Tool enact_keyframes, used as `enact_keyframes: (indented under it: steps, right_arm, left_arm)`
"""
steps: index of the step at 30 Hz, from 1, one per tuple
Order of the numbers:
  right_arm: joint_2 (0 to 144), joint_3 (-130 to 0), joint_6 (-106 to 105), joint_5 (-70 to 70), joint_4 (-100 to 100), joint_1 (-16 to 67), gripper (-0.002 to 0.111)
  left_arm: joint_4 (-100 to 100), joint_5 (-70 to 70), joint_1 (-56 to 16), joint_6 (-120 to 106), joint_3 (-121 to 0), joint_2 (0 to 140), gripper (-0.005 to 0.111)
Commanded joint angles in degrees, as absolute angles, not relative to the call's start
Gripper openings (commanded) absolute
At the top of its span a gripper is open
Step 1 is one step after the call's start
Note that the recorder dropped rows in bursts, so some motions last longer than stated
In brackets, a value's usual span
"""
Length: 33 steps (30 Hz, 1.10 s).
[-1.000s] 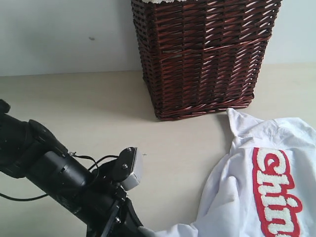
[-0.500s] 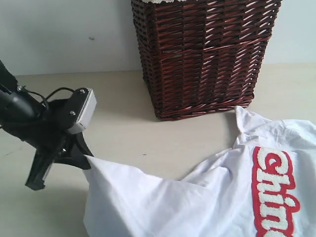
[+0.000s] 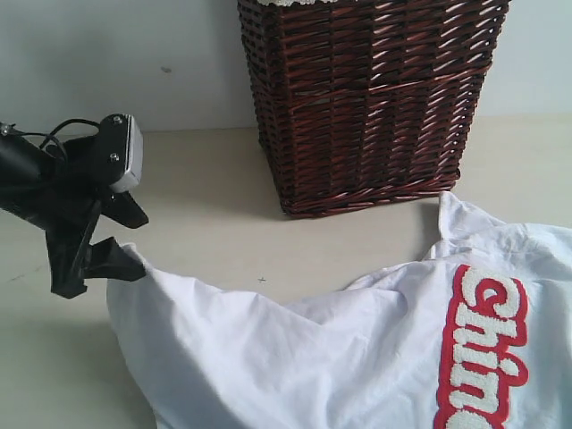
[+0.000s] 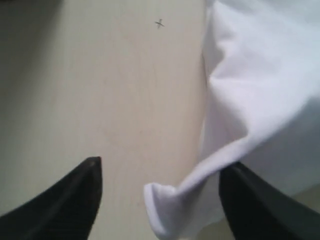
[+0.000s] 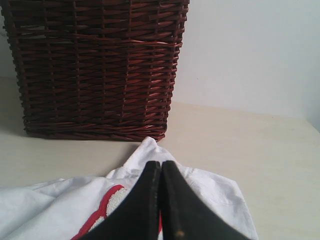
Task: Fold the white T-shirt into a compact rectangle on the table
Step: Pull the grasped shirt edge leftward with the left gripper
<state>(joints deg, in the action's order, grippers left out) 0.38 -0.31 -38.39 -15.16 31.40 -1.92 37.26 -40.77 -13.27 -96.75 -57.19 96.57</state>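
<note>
The white T-shirt (image 3: 357, 349) lies spread over the table (image 3: 206, 197), its red-outlined lettering (image 3: 478, 349) at the right. My left gripper (image 3: 98, 275) hovers at the shirt's far-left corner, jaws open. In the left wrist view, a rolled hem corner of the T-shirt (image 4: 165, 205) sits loose between the spread fingers of the left gripper (image 4: 159, 167), leaning toward one of them. The right gripper (image 5: 161, 163) is shut with nothing between its fingers, held high above the table and pointing nearly level. It is out of the exterior view.
A tall dark brown wicker basket (image 3: 366, 107) stands at the back of the table against the pale wall, just beyond the shirt's upper corner (image 5: 147, 145). Bare table (image 4: 100, 100) extends left of the shirt and in front of the basket.
The left gripper carried the shirt's corner from the bottom middle out to the left, spreading the cloth. Its jaws have now opened and the corner sits loose between them. The right gripper stayed shut.
</note>
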Motion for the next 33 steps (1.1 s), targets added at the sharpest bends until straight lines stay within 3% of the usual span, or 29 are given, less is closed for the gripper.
enact_keyframes:
  steps: [1,5,11,17,19,23,29,33]
  right_arm:
    - [0.0,0.0,-38.8,-14.9,31.1,-2.0,0.000]
    - [0.0,0.0,-38.8,-14.9,31.1,-2.0,0.000]
    - [0.0,0.0,-38.8,-14.9,31.1,-2.0,0.000]
    - [0.0,0.0,-38.8,-14.9,31.1,-2.0,0.000]
    - [0.0,0.0,-38.8,-14.9,31.1,-2.0,0.000]
    - [0.0,0.0,-38.8,-14.9,31.1,-2.0,0.000]
    - [0.0,0.0,-38.8,-14.9,31.1,-2.0,0.000]
    - [0.0,0.0,-38.8,-14.9,31.1,-2.0,0.000]
  left_arm:
    - [38.9,-41.5,-12.9,-80.9,-57.3,95.9,0.077]
    - [38.7,-48.5,-12.5,-75.7,-53.8,95.9,0.071]
    - [39.9,-26.8,-12.4,-75.8,-45.7,96.4,0.069]
    - [45.7,-39.2,-10.3,-75.8,-45.4,96.4,0.067]
    - [47.2,-44.9,-10.3,-75.8,-45.4,96.4,0.056]
    - [50.8,-50.6,-10.3,-76.1,-45.4,96.4,0.003]
    - [55.3,-56.1,-10.3,-76.4,-49.1,95.3,0.000]
    - [65.3,-70.0,-10.3,-76.4,-53.8,94.5,0.000]
